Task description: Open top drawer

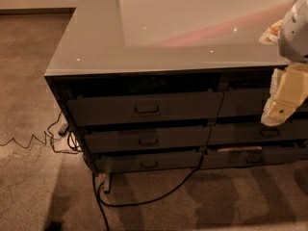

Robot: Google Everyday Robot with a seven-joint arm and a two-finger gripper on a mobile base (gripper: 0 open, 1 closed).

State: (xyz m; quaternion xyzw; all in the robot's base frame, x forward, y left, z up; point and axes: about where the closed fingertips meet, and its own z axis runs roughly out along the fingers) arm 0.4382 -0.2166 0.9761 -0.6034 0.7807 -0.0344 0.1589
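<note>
1. The top drawer (pixel 106 110) sits just under the surface (pixel 96 42), in the left column, with its handle (pixel 147 109) at centre.
2. A slimmer drawer (pixel 110 141) lies directly below.
3. The tool (pixel 279 110) hangs at right, well apart from the handle; I cannot tell how open it is.

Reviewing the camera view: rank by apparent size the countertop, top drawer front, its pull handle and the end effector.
1. countertop
2. top drawer front
3. end effector, at the right edge over the right-hand drawers; likely nearer the camera, so unsure
4. pull handle
</note>
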